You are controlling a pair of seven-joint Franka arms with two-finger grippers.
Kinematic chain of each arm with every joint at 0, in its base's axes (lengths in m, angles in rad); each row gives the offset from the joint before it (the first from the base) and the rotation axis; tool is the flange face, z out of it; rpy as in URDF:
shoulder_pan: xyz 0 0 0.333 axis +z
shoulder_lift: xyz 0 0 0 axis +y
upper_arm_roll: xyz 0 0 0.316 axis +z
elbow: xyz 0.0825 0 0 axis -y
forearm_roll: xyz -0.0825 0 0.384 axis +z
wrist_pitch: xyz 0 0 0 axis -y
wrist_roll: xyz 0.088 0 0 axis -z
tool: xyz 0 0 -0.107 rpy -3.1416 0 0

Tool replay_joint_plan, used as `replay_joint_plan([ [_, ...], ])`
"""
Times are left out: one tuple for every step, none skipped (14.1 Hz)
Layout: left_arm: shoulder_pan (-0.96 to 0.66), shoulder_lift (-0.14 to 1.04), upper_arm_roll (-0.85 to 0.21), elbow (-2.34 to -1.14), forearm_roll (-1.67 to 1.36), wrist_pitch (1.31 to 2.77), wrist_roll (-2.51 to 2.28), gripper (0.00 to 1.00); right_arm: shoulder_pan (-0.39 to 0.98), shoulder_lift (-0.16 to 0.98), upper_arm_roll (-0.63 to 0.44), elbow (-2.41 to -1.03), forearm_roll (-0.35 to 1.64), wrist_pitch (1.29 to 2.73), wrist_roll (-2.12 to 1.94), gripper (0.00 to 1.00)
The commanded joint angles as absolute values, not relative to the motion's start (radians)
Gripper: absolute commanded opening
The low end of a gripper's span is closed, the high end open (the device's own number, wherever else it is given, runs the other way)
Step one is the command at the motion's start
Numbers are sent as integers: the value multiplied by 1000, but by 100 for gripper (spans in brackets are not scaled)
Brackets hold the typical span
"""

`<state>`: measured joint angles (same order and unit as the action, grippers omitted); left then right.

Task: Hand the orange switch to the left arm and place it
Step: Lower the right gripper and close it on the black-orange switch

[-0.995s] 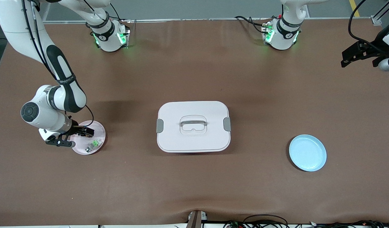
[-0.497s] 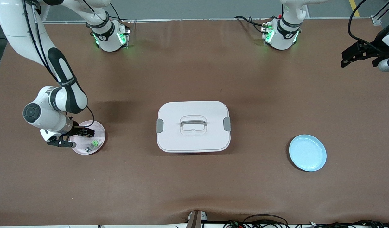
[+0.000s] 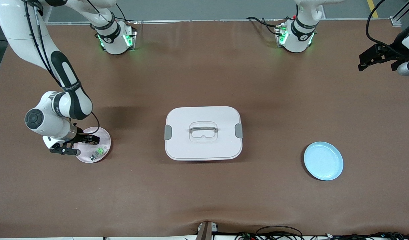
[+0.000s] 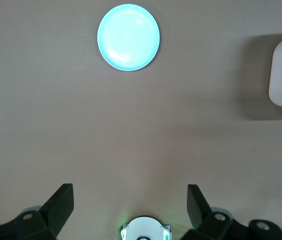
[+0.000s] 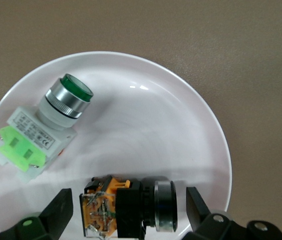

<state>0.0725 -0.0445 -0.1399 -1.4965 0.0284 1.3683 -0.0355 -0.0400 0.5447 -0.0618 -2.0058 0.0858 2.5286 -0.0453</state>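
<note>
Large white rounded-rectangular lidded box (image 3: 203, 133) with grey top handle and grey side clasps sits mid-table on the brown table (image 3: 204, 200), lid on. Toward the right arm's end from the box lies a round pink plate (image 3: 104, 138); on it a small green-and-white push-button component with a silver collar (image 5: 43, 127) and the tiny black switch with an orange middle part (image 5: 126, 207), the two apart, the switch lying on its side near the plate rim. Right arm's tool (image 3: 78, 144) is low over the pink plate, fingers (image 5: 56, 215) spread wide, one on each side of the orange switch in the right wrist view, not pinching it; contact with the plate cannot be told. Toward the left arm's end from the box, and slightly nearer the front camera than the box, lies a round light-blue plate (image 3: 323, 161), nothing on it. Left arm's tool (image 3: 374, 58) waits high over the table's edge at the left arm's end, well apart from the box, fingers (image 4: 61, 202) spread, holding nothing; its wrist view looks down on the blue plate and a corner of the box.
</note>
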Motion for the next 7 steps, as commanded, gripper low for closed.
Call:
replay_joint_plan([
  [78, -48, -143, -1491, 28, 1364, -31, 100, -48, 561, -57, -1990, 106, 2534, -66, 100],
  [78, -48, -143, -1491, 28, 1367, -31, 100, -48, 561, -57, -1990, 106, 2534, -66, 100],
  [78, -48, -143, -1491, 29, 1367, -31, 100, -48, 561, -57, -1990, 106, 2534, -66, 100],
  [78, -49, -141, -1491, 29, 1367, -31, 100, -46, 561, -57, -1991, 106, 2536, -67, 100],
  [78, -49, -141, -1491, 29, 1367, -31, 100, -45, 561, -57, -1991, 106, 2534, -74, 76],
  [78, -48, -140, -1491, 28, 1368, -31, 100, -44, 561, -57, -1991, 106, 2534, -77, 49],
  [78, -48, -140, -1491, 29, 1370, -31, 100, -44, 561, -55, -1991, 106, 2533, -77, 16],
])
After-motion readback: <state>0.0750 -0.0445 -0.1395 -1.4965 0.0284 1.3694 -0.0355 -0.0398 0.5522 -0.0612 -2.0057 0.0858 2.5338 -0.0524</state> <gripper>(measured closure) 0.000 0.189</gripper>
